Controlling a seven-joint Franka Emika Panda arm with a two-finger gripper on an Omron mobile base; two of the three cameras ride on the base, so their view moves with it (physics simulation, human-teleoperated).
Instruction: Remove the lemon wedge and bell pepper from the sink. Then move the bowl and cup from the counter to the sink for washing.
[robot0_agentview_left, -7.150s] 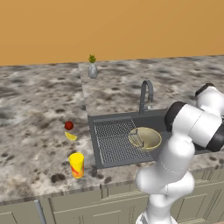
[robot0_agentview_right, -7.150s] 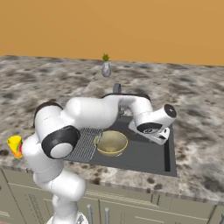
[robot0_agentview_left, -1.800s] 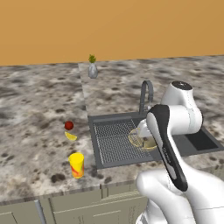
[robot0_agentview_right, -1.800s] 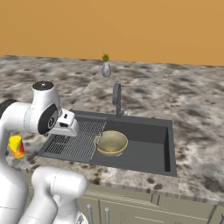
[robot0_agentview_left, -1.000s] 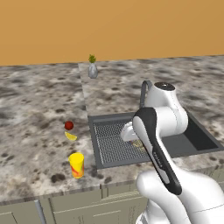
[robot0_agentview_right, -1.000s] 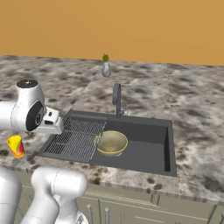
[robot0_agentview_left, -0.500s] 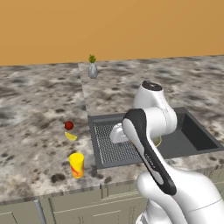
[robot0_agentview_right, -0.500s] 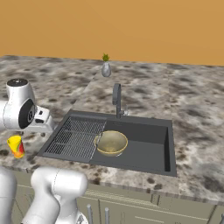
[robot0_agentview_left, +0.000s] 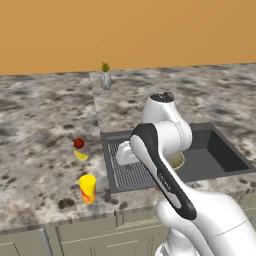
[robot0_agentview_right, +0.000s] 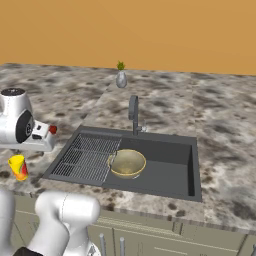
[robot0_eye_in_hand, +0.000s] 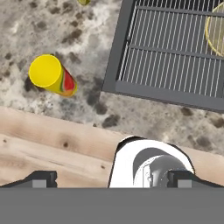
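Observation:
The olive-gold bowl (robot0_agentview_right: 127, 163) sits in the dark grey sink (robot0_agentview_right: 170, 150), next to the ribbed drainboard (robot0_agentview_right: 84, 157). On the counter left of the sink stands the yellow cup (robot0_agentview_left: 87, 188), with the lemon wedge (robot0_agentview_left: 80, 156) and the dark-red bell pepper (robot0_agentview_left: 78, 144) behind it. My gripper (robot0_eye_in_hand: 113, 181) hangs open and empty above the counter's front edge, near the drainboard's left corner. In the hand view the cup (robot0_eye_in_hand: 52, 75) lies up and to the left of the fingertips (robot0_eye_in_hand: 41, 179). The white hand (robot0_agentview_right: 37, 137) hovers off to the side of the cup (robot0_agentview_right: 18, 166).
An arched grey faucet (robot0_agentview_right: 133, 114) rises behind the sink. A grey vase with a green plant (robot0_agentview_left: 105, 80) stands at the back by the wall. The wooden floor (robot0_eye_in_hand: 52, 144) shows below the counter's front edge. My own arm hides part of the basin in the left base view.
The arm has swung left, from over the sink basin across the drainboard toward the cup. The gripper stays open. The bowl, cup, lemon wedge and bell pepper have not moved.

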